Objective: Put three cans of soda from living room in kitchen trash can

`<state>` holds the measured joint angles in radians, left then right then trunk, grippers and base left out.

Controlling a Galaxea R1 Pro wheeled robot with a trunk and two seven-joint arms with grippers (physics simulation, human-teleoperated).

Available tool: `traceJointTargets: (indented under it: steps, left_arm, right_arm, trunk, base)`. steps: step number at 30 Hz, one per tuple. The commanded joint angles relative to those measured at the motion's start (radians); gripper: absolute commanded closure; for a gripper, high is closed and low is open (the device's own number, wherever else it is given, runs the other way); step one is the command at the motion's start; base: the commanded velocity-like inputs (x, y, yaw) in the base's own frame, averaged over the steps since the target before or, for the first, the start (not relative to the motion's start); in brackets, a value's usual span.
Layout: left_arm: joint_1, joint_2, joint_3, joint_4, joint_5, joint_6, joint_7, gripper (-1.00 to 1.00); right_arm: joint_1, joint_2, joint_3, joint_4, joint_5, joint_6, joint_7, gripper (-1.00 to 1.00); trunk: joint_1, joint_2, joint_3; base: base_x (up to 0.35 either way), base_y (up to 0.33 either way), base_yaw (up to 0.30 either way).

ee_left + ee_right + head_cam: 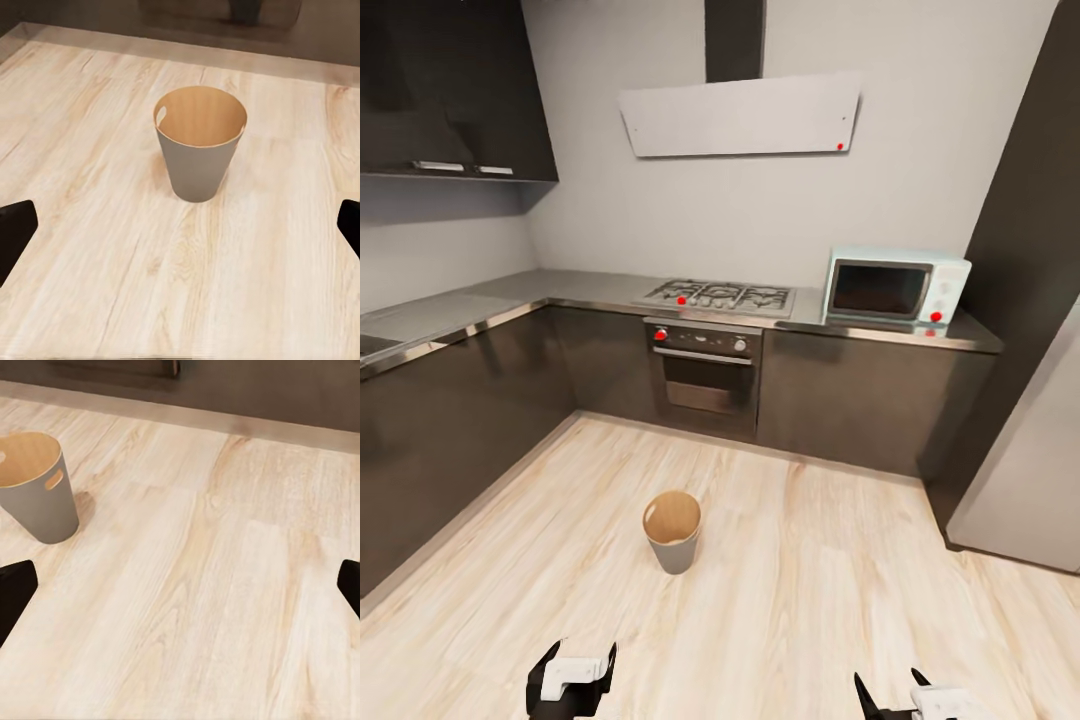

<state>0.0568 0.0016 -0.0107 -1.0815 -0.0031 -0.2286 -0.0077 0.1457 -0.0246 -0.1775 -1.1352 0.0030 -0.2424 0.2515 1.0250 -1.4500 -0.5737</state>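
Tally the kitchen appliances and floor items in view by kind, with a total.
Bin: 1
Microwave: 1
Oven: 1
Gas hob: 1
Extractor hood: 1
Fridge: 1
Total: 6

The tash can (672, 531) stands upright on the floor (810, 600), ahead of both jaws, nearer the left ones. Behind it is the oven (703, 378); the microwave (895, 287) sits on the tabletop (490, 300), farther right.
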Motion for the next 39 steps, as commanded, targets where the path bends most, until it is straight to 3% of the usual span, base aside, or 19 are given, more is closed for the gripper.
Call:
traceJointTargets:
  steps: [1,39]
  left_arm:
    - [0.000,0.000,0.000,0.000,0.000,0.000,0.000,-1.00]
    - [0.000,0.000,0.000,0.000,0.000,0.001,0.001,-1.00]
  right_arm:
    - [0.000,0.000,0.000,0.000,0.000,0.000,0.000,-1.00]
    - [0.000,-0.001,0.000,0.000,0.000,0.000,0.000,-1.00]
  trunk:
    - [0.000,0.000,0.000]
    - [0.000,0.000,0.001]
  base:
    - [0.000,0.000,0.248]
    - [0.000,0.000,0.248]
